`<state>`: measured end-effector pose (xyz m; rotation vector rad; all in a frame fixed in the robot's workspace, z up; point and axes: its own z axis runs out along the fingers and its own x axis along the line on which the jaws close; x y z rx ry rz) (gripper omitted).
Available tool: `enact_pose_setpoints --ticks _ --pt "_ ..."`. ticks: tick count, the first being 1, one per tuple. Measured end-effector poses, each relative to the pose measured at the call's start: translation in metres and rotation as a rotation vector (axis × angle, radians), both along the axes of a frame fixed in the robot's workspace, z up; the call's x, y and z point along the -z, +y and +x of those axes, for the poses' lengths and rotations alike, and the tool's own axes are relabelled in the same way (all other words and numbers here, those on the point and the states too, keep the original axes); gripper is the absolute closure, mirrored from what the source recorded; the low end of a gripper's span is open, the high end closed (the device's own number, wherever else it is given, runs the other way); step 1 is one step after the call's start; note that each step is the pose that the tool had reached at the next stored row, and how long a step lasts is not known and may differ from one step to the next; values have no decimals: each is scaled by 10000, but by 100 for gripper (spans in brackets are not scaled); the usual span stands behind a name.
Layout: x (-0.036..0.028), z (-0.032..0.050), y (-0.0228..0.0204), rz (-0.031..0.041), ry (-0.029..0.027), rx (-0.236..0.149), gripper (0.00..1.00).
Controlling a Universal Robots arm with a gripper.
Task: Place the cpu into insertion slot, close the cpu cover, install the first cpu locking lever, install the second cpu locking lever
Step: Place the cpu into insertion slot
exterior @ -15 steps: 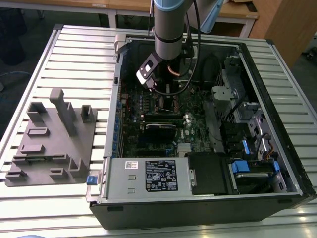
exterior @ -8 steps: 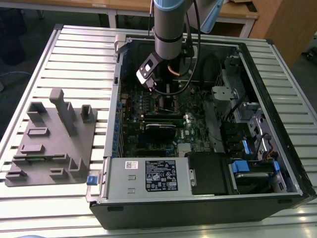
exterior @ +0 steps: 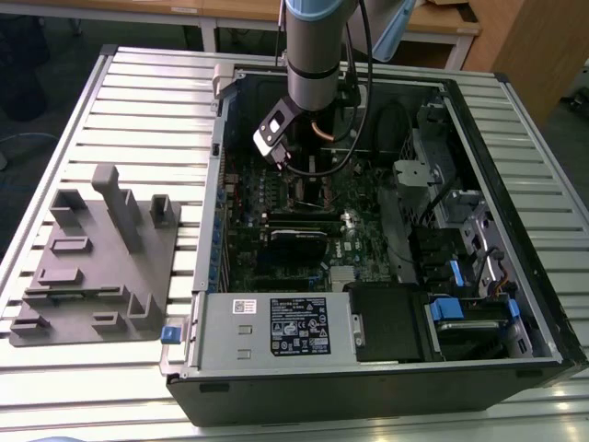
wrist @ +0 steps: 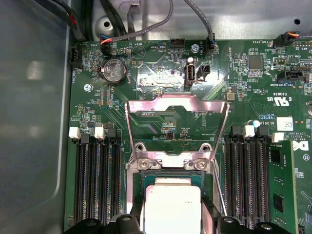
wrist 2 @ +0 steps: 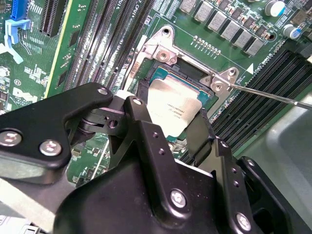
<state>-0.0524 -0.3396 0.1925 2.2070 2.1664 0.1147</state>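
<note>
In both wrist views the cpu (wrist 2: pixel 173 105) (wrist: pixel 173 207), a silvery square chip, sits between my black fingers (wrist 2: pixel 146 126), just over the insertion slot (wrist 2: pixel 161 73) (wrist: pixel 146 178) on the green board. My gripper (wrist 2: pixel 170 119) (wrist: pixel 173 223) is shut on the chip's two sides. The cpu cover (wrist: pixel 178 100) is swung open and lies back from the slot past its hinge. A thin locking lever rod (wrist 2: pixel 273 95) (wrist: pixel 220 195) stands free beside the slot. In the exterior view my gripper (exterior: pixel 299 170) reaches down into the open computer case (exterior: pixel 207 230).
Long black memory slots (wrist: pixel 95 180) (wrist: pixel 248 175) flank the socket on both sides. Cables (wrist: pixel 146 24) run along the case wall beyond the board. A power supply (exterior: pixel 276 327) and drive bays (exterior: pixel 460 276) fill the case's near side. A grey fixture (exterior: pixel 92 267) rests on the table at the exterior view's left.
</note>
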Motion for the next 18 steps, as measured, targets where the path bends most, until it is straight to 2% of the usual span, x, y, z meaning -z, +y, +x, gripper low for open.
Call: enact_pose_setpoints --ticks 18 --pt "4 0 0 1 0 0 46"
